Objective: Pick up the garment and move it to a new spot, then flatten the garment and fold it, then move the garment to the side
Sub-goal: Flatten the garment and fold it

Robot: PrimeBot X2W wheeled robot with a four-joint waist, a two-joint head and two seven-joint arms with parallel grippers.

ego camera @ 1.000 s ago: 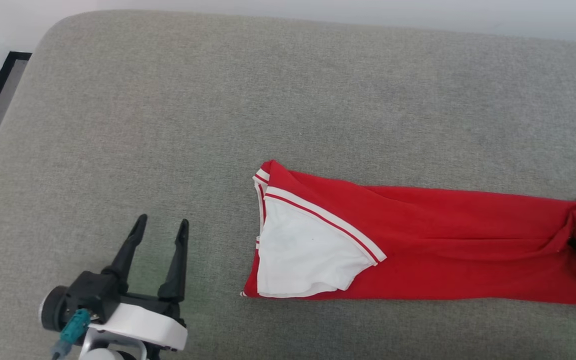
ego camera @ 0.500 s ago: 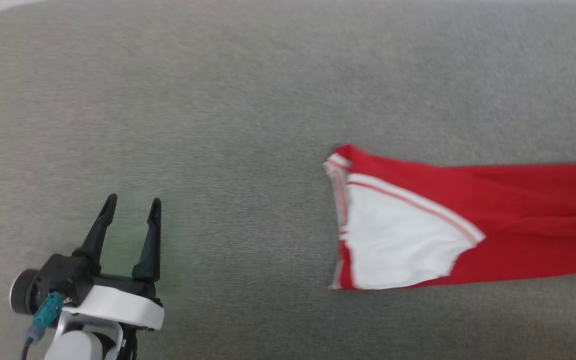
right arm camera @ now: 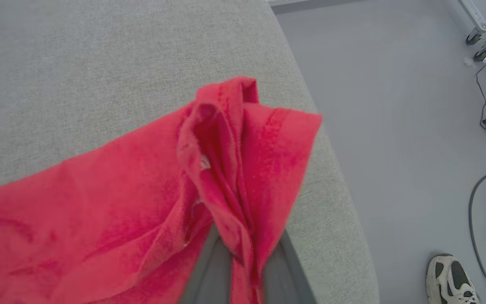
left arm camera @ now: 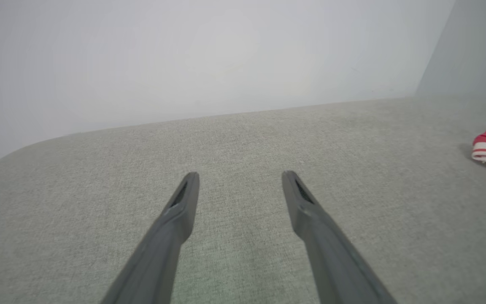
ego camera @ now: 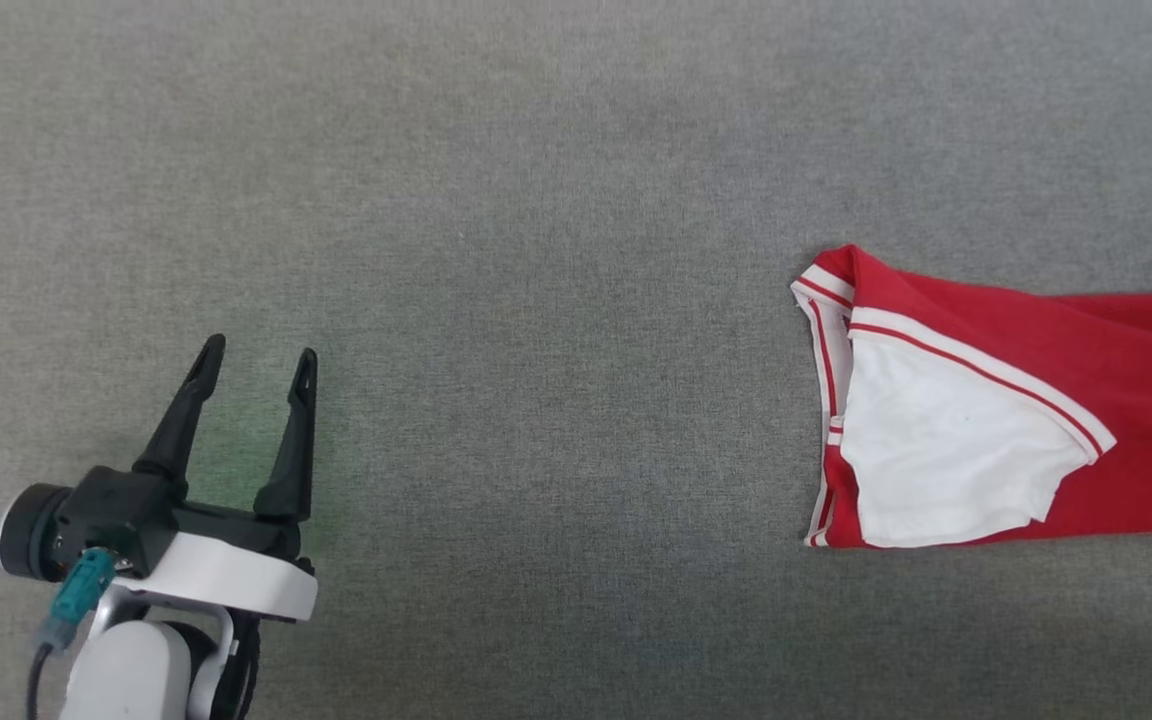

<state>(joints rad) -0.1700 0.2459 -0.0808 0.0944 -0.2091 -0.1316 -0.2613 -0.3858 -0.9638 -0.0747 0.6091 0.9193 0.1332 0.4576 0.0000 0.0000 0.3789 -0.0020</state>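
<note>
Right gripper (right arm camera: 247, 270), we note, pinches the bunched garment (right arm camera: 120, 202) near an edge of the cushion (right arm camera: 99, 63); left gripper (ego camera: 260, 352) hovers, fingers parted.

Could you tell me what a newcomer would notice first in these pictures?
The red garment, white sleeve on top, stands out at the right of the grey cushion. The right gripper is shut on its bunched end by the cushion's edge; the left gripper hangs open at lower left.
</note>
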